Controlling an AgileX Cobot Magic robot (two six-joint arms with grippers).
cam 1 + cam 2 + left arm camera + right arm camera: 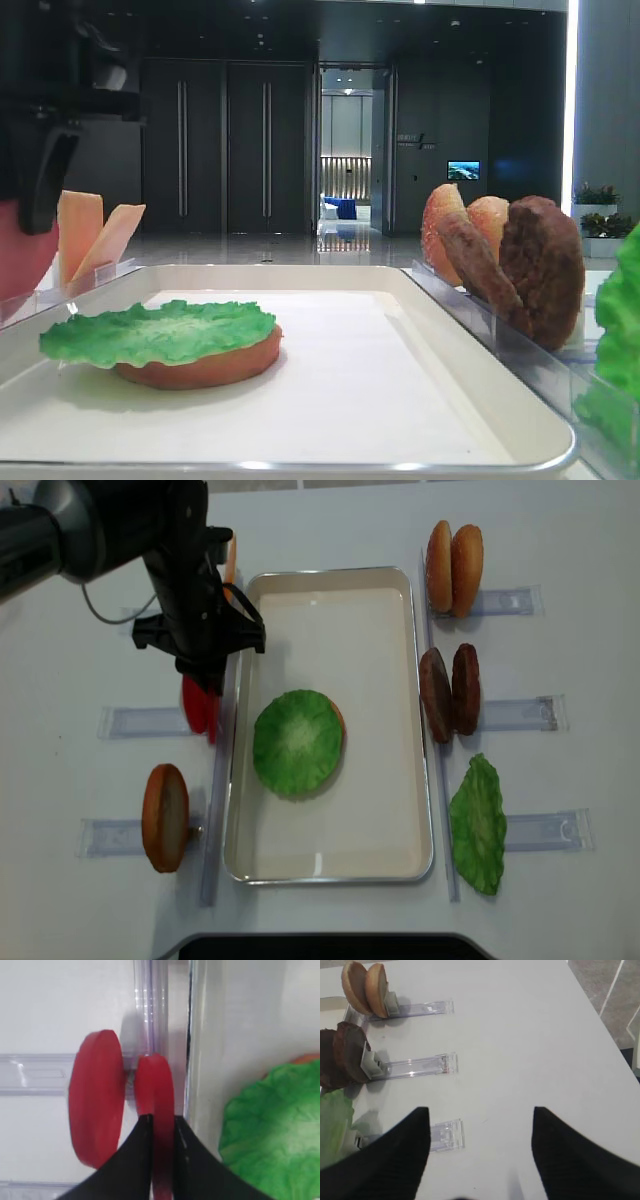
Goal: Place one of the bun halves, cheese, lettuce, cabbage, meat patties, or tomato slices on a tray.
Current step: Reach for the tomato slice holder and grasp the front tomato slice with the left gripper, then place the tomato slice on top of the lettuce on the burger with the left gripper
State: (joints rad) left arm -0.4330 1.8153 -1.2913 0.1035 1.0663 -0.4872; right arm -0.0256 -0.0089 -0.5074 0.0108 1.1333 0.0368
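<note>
Left end effector [161, 1132] is clamped on the inner of two upright tomato slices [155, 1095] in their rack, just beside the tray [330, 865]. Right end effector [477, 1152] stands wide over bare worktop [520, 1035].

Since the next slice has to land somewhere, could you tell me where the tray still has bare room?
The tray is bare along its far end, above the lettuce on its bun, and along the near end below it. The strip beside the meat patties is also free. Its left edge is crowded by the left gripper gripping a tomato slice.
</note>
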